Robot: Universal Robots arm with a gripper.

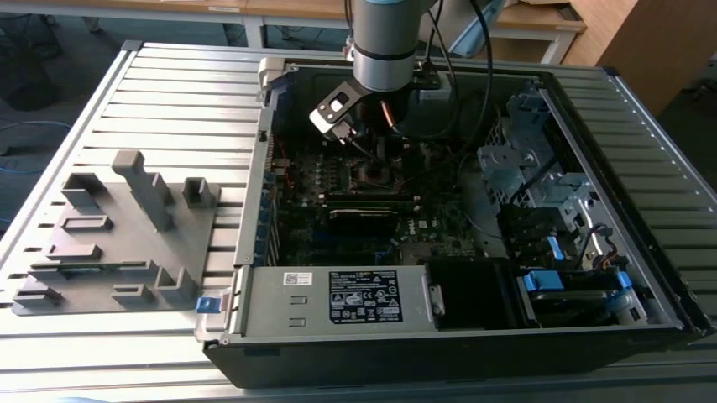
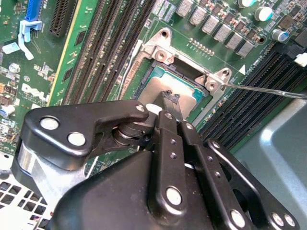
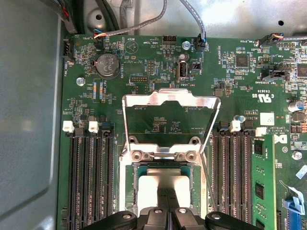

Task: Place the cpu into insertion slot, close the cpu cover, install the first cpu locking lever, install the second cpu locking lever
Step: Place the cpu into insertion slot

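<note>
You see gripper (image 3: 169, 192) fingers pressed together, tips down on cpu (image 3: 148, 188). Cpu sits inside insertion slot (image 3: 128, 191), away from motherboard (image 3: 81, 67) corners. Cpu cover (image 3: 139, 98) stands raised at slot's edge.

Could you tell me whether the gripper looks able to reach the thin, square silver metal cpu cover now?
Probably yes: the cpu cover stands raised just beyond the gripper, which sits over the grey metal-topped square cpu, with nothing visible between them.
</note>
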